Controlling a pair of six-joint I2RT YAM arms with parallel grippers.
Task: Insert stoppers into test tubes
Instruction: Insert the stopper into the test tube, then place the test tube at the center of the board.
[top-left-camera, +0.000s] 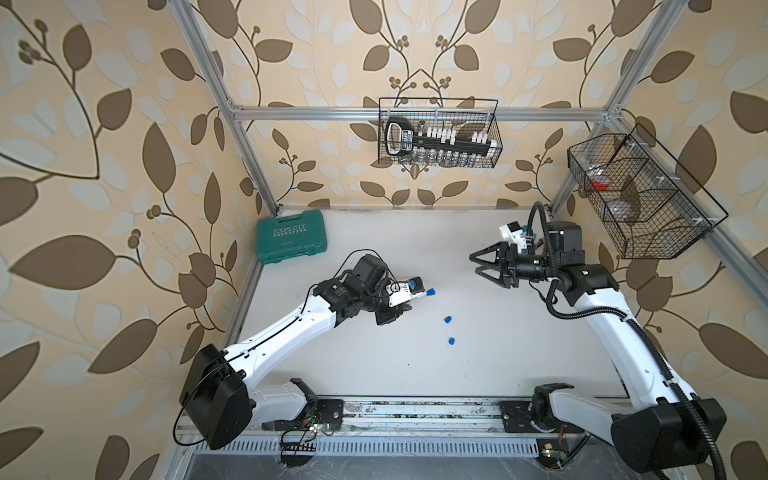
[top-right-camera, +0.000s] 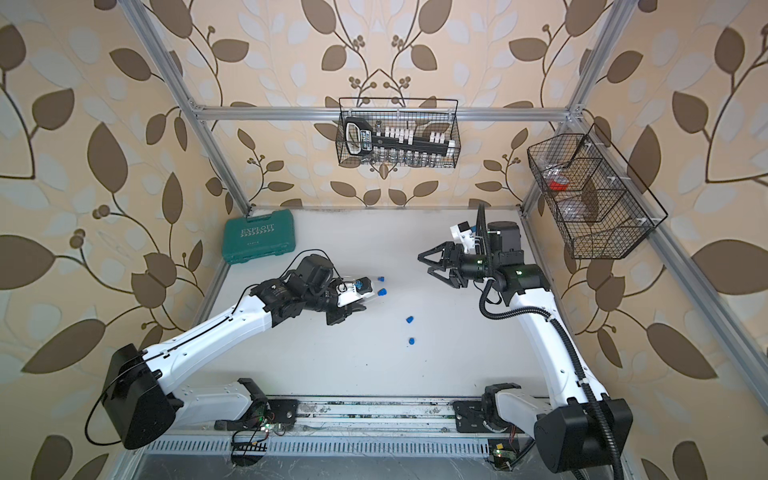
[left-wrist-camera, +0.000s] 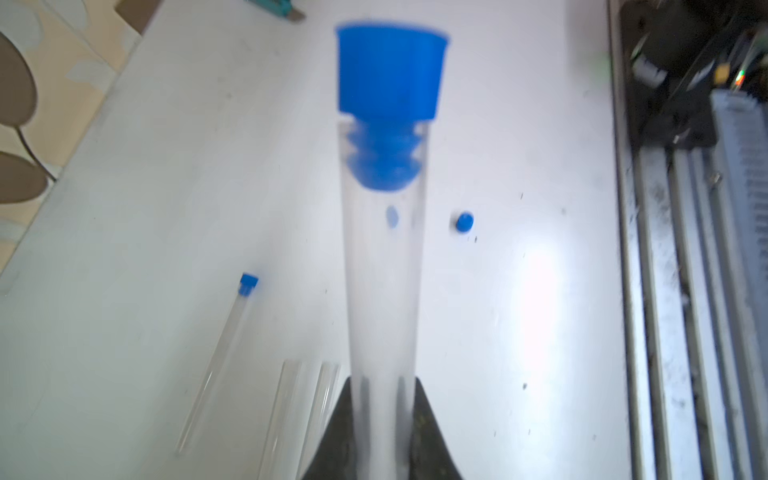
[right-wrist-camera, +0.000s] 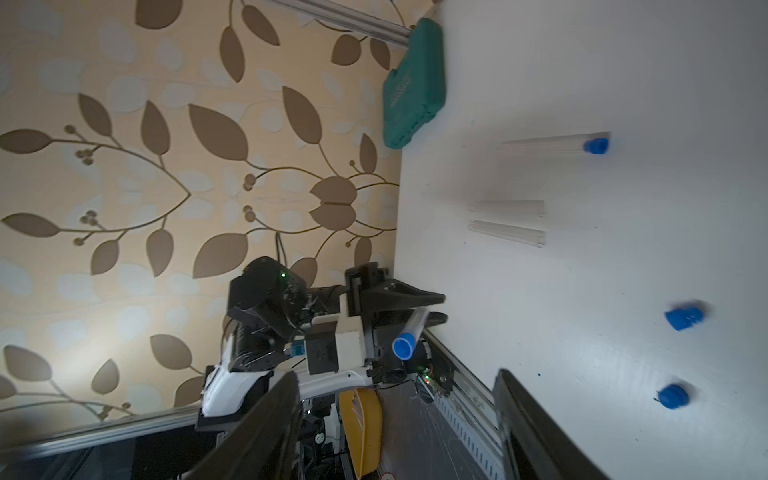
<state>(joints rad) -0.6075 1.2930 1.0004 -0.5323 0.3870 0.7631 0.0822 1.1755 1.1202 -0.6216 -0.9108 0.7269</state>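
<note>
Tightly clamps a test tube (left-wrist-camera: 384, 291) in the left gripper (left-wrist-camera: 382, 399), jaws drawn in against the glass near its rounded end, that end hidden between the fingers. Points the long axis straight out along the fingers, clear of the table (top-left-camera: 415, 374), mouth away from the wrist and, in both top views, toward the right arm's side. Carries a blue stopper (left-wrist-camera: 390, 70) in that mouth: ribbed shank inside the glass, wide cap standing proud of the rim. Holds the right gripper (top-left-camera: 474, 264) spread wide and empty, tips turned toward the left arm, well apart from the tube.

Flat on the table near the left gripper, mostly hidden under it in the top views: a stoppered tube (right-wrist-camera: 552, 145) and, beside it, two bare tubes (right-wrist-camera: 507, 206) (right-wrist-camera: 507, 233) close together. All three roughly parallel, mouths toward the same side, rounded ends toward the table's left edge. Further out, between the arms: two loose stoppers (top-left-camera: 447, 319) (top-left-camera: 451, 340), apart from each other and from every tube, one on its side with ribs showing. At the far left corner, a green case (top-left-camera: 291, 235), closed.
</note>
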